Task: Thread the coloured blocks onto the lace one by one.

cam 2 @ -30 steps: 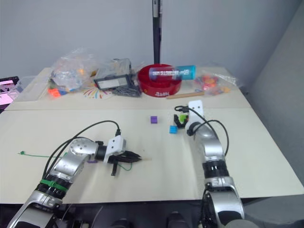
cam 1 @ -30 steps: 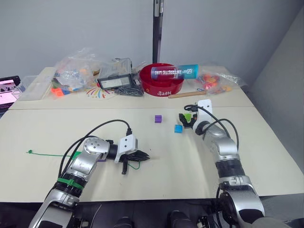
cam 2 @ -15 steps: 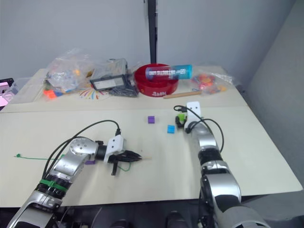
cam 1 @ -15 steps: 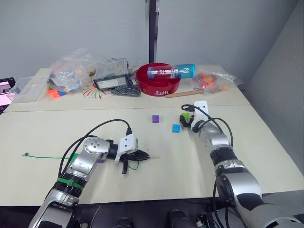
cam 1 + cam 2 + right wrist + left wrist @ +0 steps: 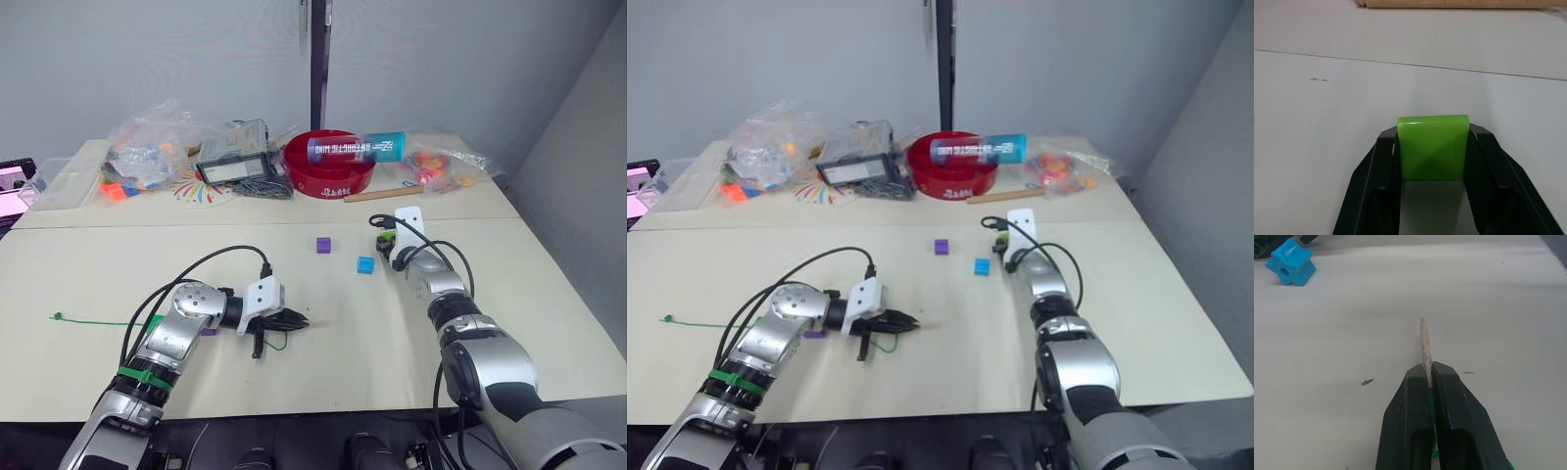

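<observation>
My left gripper point(image 5: 294, 320) rests low on the table's near middle, shut on the lace's pale stiff tip point(image 5: 1425, 345), which sticks out past the fingertips point(image 5: 1415, 377). The thin green lace point(image 5: 98, 319) trails away left across the table to a small knot point(image 5: 61, 315). My right gripper point(image 5: 388, 241) is at the far right of the front table, its fingers point(image 5: 1382, 147) pressed on both sides of the light green block point(image 5: 1432, 147). A blue block point(image 5: 365, 264) and a purple block point(image 5: 323, 245) lie just left of it. Another purple block point(image 5: 815, 334) peeks out by my left forearm.
At the back stand a red bowl point(image 5: 323, 181) with a bottle point(image 5: 358, 149) across it, a black box point(image 5: 235, 168), clear bags of toys point(image 5: 147, 147) point(image 5: 441, 166) and a wooden stick point(image 5: 382, 195). A seam point(image 5: 196, 224) joins the two tables.
My right gripper has closed from wide open onto the light green block, with the arm stretched a little farther forward. The left gripper holds still with the lace tip.
</observation>
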Motion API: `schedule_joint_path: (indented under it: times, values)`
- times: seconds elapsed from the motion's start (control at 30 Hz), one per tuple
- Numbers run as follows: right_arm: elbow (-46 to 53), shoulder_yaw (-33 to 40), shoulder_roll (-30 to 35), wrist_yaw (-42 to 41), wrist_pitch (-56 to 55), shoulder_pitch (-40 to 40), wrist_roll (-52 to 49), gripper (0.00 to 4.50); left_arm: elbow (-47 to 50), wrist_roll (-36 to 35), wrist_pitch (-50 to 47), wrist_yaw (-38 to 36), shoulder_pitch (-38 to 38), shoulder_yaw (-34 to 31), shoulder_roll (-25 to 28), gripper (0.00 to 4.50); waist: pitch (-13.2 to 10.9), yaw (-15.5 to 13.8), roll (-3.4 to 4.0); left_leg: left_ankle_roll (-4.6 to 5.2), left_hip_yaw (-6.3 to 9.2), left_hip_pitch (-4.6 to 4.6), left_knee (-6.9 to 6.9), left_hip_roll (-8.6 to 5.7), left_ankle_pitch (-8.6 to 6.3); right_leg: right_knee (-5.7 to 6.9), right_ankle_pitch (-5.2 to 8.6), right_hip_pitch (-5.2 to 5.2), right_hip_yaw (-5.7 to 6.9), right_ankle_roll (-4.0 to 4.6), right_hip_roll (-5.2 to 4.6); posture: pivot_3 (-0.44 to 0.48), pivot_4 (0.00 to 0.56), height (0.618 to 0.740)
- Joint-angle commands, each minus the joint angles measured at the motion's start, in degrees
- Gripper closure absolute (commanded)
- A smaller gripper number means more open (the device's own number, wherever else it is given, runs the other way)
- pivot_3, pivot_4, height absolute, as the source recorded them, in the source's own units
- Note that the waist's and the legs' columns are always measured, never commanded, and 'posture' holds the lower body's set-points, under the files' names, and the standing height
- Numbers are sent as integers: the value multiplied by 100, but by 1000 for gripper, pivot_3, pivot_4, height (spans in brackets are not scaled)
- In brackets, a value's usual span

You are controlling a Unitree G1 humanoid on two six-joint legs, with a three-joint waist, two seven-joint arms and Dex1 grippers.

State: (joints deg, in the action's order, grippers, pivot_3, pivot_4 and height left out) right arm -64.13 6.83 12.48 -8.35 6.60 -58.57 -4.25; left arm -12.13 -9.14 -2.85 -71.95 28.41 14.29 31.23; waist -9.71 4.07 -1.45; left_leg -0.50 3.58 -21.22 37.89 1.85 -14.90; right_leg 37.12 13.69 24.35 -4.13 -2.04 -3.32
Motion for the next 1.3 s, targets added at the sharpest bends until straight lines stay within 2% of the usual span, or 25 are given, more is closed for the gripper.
schedule_joint_path:
  times: [0.03,0.2,0.47,0.57,0.67,0.87,1.07,1.3]
  values:
    - [165,195,36,-88,-194,-72,-166,3331,146,-91,-2,24,10,-119,25,4500,-1,3,1,0,0,0,0,0,0,0,0,0,0,0,0,0,150,731]
    - [989,270,149,-227,43,155,-292,3331,178,-100,-11,13,-10,-117,35,4500,-1,2,2,0,1,-1,-2,1,0,1,0,1,0,0,0,0,150,731]
    - [7174,-3,49,-1,3058,2574,-966,3331,159,-110,8,-15,-40,-132,45,4500,0,-43,11,1,24,-24,-5,-1,-1,8,0,13,14,0,0,0,150,731]
    - [8803,-265,43,-13,3927,3251,-1254,3331,127,-116,13,-37,-28,-146,45,4500,0,-30,14,1,22,-26,-4,-2,-1,1,0,16,13,-1,0,0,150,731]
    - [9991,-444,48,-31,4709,3766,-1588,3331,75,-118,30,-68,-6,-161,56,4500,0,-37,14,1,25,-22,-4,-2,-1,-2,1,13,14,-2,3,0,150,731]
    - [11102,-972,-9,27,5559,4605,-1949,3331,40,-131,72,-138,5,-204,103,4500,-1,-55,13,-2,22,-16,-2,-1,2,-13,4,2,13,-4,4,0,150,731]
    - [10507,-1808,-20,60,4855,5393,-1504,3331,179,-173,36,-131,-39,-290,147,4500,-1,-53,13,-3,19,-15,-2,-1,2,-15,5,2,11,-4,4,0,150,731]
    - [9484,-2099,-23,6,3990,5689,-1013,3331,464,-279,-108,-177,-106,-378,329,4500,0,-50,10,-3,18,-14,-2,0,2,-17,5,2,11,-5,4,0,150,731]
